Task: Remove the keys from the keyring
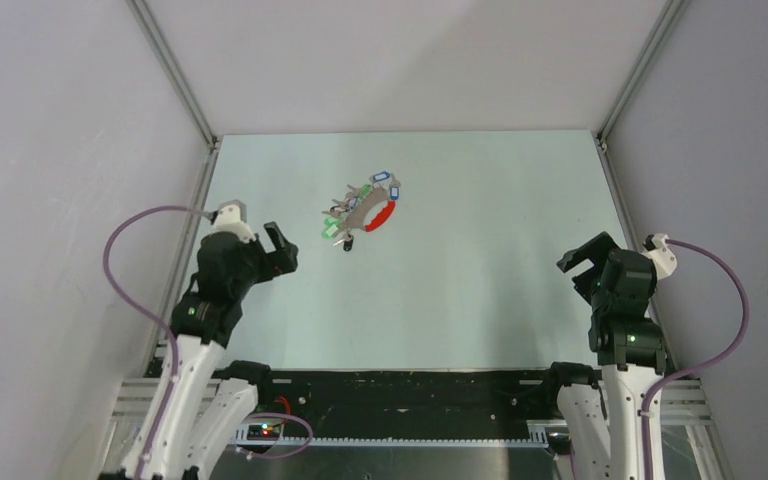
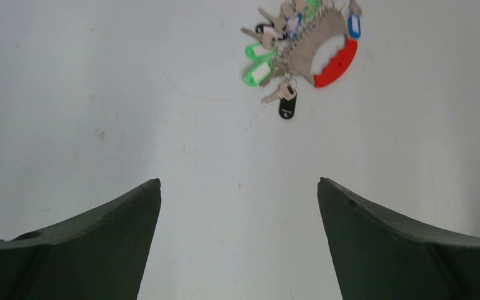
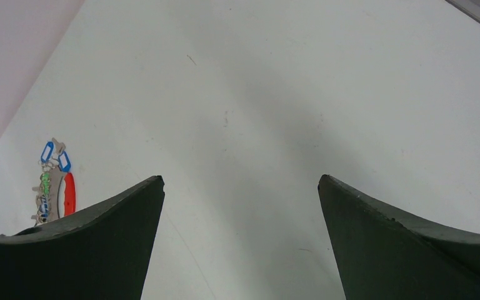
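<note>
**A:** Where is the bunch?

**B:** The keys and the keyring lie flat on the table, left of its middle and in the far half. Neither arm touches them.

**A:** And the hands?

**B:** Both are spread wide and hold nothing. The left hand hovers near the table's left edge, and the right hand is over by the right edge.

**A:** Which one is nearer?

**B:** The left, clearly. From it the bunch lies ahead and a little to the right, at the top of its wrist view. From the right hand it is well apart, off at the left edge of that wrist view.

**A:** How does it lie?

**B:** Seen from above, its long axis runs on a diagonal from near-left to far-right. The green tags sit at the near-left end and the blue tags at the far-right. A black tag pokes out toward the arms. The keyring's red arc bounds the right side, and the keys fan off to its left.

**A:** How does it look?

**B:** The keys are small and silver, piled over one another, and I cannot count them. The red arc joins a flat grey piece, but where it opens I cannot tell.

**A:** So what is the next move?

**B:** I judge the left hand should reach forward and right. Thin keys lying flat may slip when pinched.
</note>
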Robot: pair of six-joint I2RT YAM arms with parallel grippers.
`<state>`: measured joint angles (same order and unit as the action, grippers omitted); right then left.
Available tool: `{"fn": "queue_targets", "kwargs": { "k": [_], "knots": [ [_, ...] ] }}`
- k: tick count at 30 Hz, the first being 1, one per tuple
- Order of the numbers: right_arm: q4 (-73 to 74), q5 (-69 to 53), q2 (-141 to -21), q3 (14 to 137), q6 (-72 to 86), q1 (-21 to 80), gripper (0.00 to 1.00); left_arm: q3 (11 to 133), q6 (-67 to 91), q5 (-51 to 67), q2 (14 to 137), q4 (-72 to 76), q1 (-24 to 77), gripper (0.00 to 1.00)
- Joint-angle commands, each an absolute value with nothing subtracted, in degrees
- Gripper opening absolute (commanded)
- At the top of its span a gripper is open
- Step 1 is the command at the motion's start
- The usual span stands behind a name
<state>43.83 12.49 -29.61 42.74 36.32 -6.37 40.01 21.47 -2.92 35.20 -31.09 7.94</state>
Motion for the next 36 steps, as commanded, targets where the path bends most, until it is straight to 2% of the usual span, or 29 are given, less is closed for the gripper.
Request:
{"fn": "queue_targets", "kwargs": {
  "k": [1,5,8,10,12,15,18,20,27,36],
  "knots": [
    [40.04,12.85,-31.53,42.72,38.0,-5.5,1.0,46.66,22.28,-0.66,46.59,-30.08,12.31,0.98],
    [38.0,14.58,-32.61,42.63,37.26,-2.18,1.0,54.19,21.65,-8.56,57.79,-27.93,21.59,0.98],
    [36.51,15.5,-33.32,42.62,36.07,0.53,1.0,60.43,16.86,-9.87,67.04,-24.04,27.37,0.99],
    [35.65,15.37,-33.81,42.63,35.04,2.07,1.0,65.69,13.02,-10.03,74.9,-22.78,29.52,0.95],
    [35.31,14.85,-33.87,42.63,34.58,3.07,1.0,71.1,9.76,-8.9,85.0,-22.63,30.38,0.93],
    [35.12,14.7,-33.84,42.58,34.48,4.85,1.0,78.37,5.91,-4.86,93.71,-22.3,30.57,0.88],
    [34.89,14.89,-33.85,42.38,34.44,5.72,1.0,83.69,3.6,-2.1,103.46,-22.28,30.56,0.79],
    [34.88,14.86,-33.84,42.37,34.33,6.0,1.0,87.06,2.81,-0.62,107.83,-22.28,30.56,0.78],
    [34.96,13.36,-33.57,42.26,33.67,6.4,1.0,96.69,2.21,-2.32,119.11,-23.31,30.59,0.74],
    [33.55,12.37,-32.2,42.27,32.71,6.26,1.0,108.37,4.0,-4.45,131.43,-34.38,29.47,0.65]
  ]
}}
